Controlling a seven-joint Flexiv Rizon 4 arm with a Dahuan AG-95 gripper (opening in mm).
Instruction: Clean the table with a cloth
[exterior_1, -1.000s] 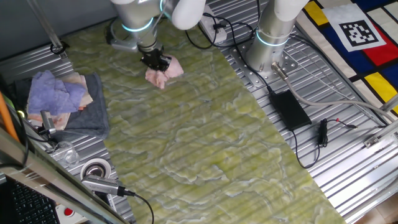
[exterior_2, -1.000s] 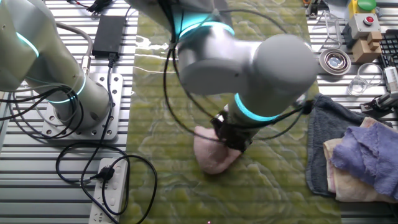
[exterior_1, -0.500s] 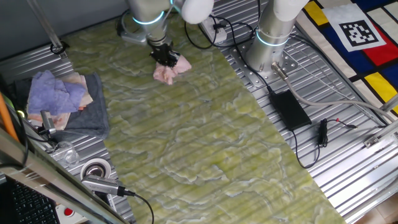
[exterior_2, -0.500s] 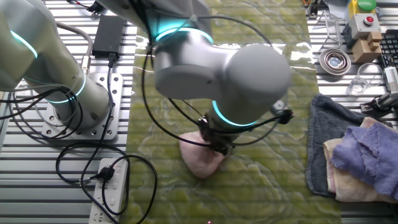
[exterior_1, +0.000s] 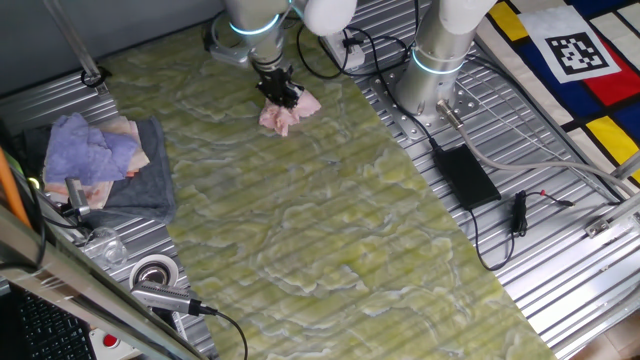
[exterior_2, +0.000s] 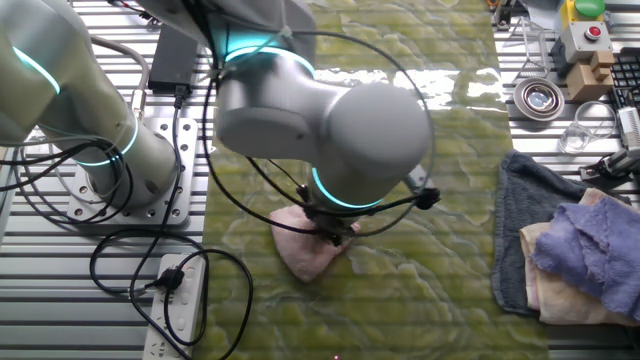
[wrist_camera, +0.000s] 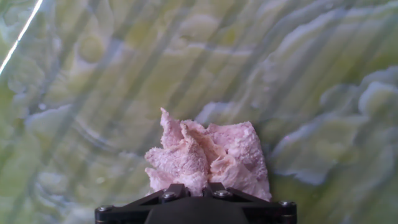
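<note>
Hand (exterior_1: 281, 92) clamped on cloth (exterior_1: 287, 113), now farther along table (exterior_1: 330, 220) than before.

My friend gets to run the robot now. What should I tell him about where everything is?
Gripper: shut on the pink cloth, holding it crumpled, low over the table.
Place: the cloth is near the table's far end in one fixed view, close to the edge by the second arm's base.
Done: the wiping stroke has slid across that end toward this edge over the last second.
Left: most of the table's length has not been wiped in these pictures. The purple cloth and grey towel sit aside, untouched.
</note>
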